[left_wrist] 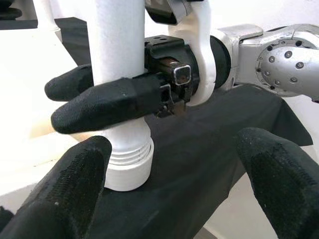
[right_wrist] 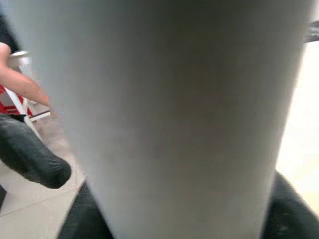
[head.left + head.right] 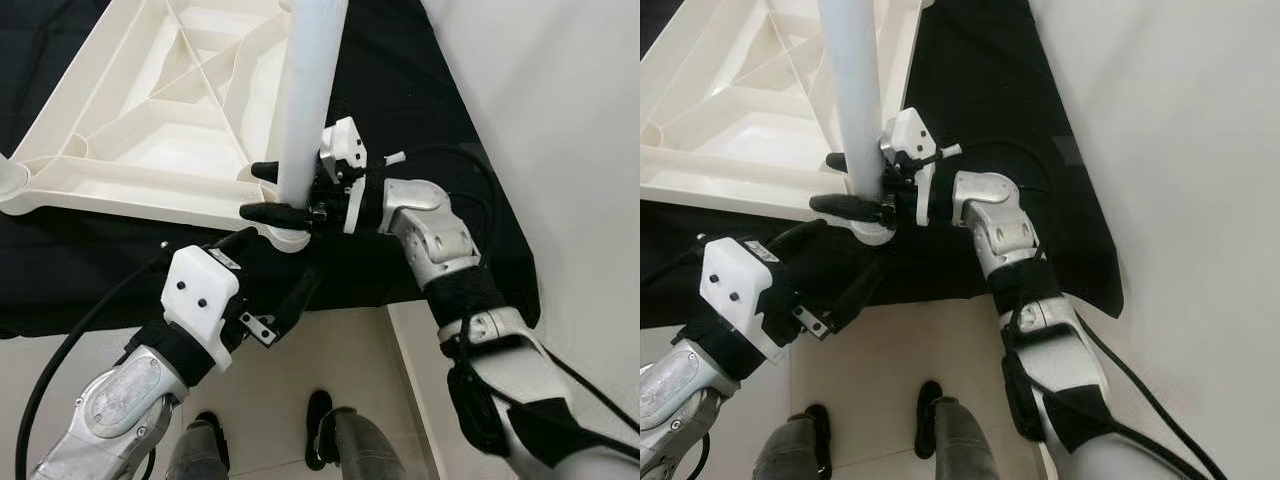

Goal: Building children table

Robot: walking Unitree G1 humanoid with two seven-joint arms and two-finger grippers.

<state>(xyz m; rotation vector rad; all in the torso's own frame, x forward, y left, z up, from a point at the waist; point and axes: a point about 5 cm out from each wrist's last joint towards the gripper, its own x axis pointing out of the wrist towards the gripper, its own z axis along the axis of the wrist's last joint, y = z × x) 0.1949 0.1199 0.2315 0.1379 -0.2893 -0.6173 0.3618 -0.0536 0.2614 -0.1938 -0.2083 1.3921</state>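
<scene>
The white plastic table top point(image 3: 150, 130) lies upside down on a black cloth, ribbed underside up. A white table leg point(image 3: 305, 90) stands upright in its near corner socket, its threaded collar point(image 1: 130, 164) seated at the base. My right gripper point(image 3: 252, 190) is shut on the leg just above the socket, one black finger point(image 1: 99, 104) on each side. My left gripper point(image 3: 275, 265) is open below that corner, a little short of the leg, with nothing between its fingers point(image 1: 65, 199). The right wrist view has the leg point(image 2: 169, 119) very close.
The black cloth point(image 3: 420, 100) ends just before my feet point(image 3: 320, 430) on pale tiles. A white surface runs along the right. Another round socket point(image 3: 10, 180) sits at the table's left corner. A person's arm point(image 2: 20, 82) shows far behind the leg.
</scene>
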